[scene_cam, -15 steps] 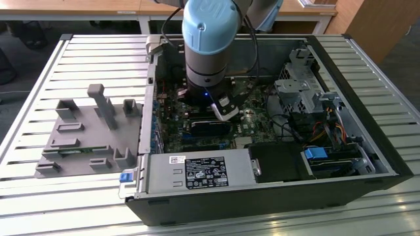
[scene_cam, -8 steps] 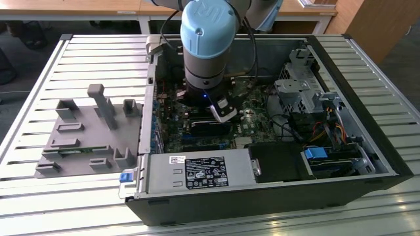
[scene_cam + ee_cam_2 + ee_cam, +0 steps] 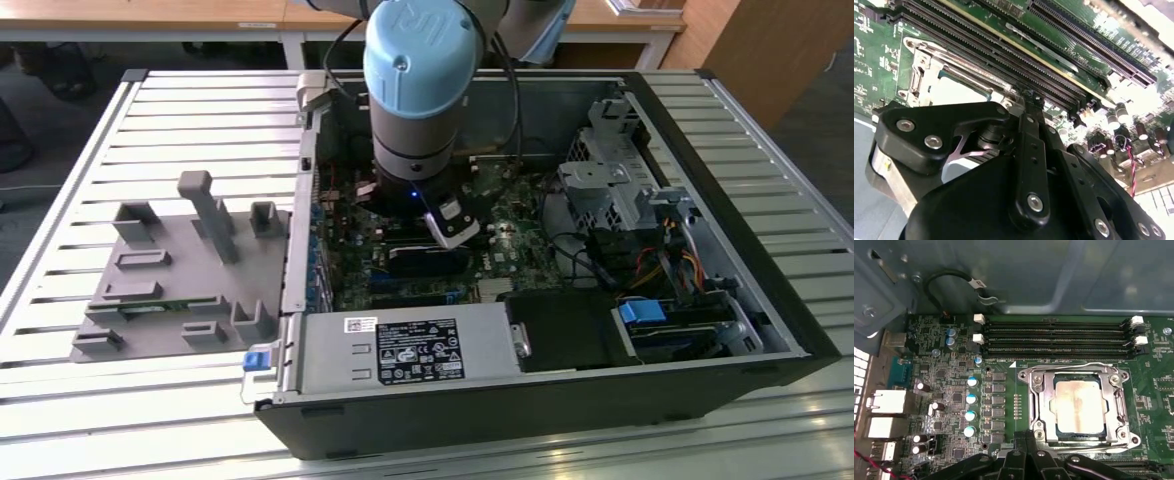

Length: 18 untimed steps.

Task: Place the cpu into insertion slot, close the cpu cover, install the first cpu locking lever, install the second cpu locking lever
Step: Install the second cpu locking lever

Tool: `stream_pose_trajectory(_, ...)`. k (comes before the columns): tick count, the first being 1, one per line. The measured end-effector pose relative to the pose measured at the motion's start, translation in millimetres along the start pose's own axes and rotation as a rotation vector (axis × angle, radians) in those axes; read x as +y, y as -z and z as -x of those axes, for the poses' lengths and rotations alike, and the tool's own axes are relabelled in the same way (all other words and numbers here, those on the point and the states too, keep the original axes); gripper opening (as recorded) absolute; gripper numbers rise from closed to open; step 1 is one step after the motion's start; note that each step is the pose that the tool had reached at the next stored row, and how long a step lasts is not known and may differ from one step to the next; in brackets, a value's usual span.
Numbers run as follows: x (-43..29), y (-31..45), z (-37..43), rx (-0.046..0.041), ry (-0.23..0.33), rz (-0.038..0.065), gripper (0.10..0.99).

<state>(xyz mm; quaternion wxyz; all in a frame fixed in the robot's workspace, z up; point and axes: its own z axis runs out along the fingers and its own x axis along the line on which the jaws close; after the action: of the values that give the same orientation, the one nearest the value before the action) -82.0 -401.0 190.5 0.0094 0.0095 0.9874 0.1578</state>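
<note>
A: What's closest to the lens?

B: My end effector (image 3: 1026, 442), black linkage low over the board, right at the near rim of the insertion slot (image 3: 1039, 405). Fingers look drawn together at the tips, nothing held.

A: And the cpu?

B: The cpu (image 3: 1077, 406) sits flat in the slot, silver top showing through the window of the cpu cover (image 3: 1119, 405), which lies down over it. The memory slots (image 3: 1054, 337) run just beyond. In the exterior view my arm (image 3: 418, 90) reaches down into the open computer case (image 3: 747, 290) on the slatted desk (image 3: 160, 110).
</note>
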Motion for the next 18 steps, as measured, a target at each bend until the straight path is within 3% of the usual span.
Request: stream_pose_trajectory(18, 6.0, 18.3, 0.3, 0.0001, 0.000, 0.000, 0.106)
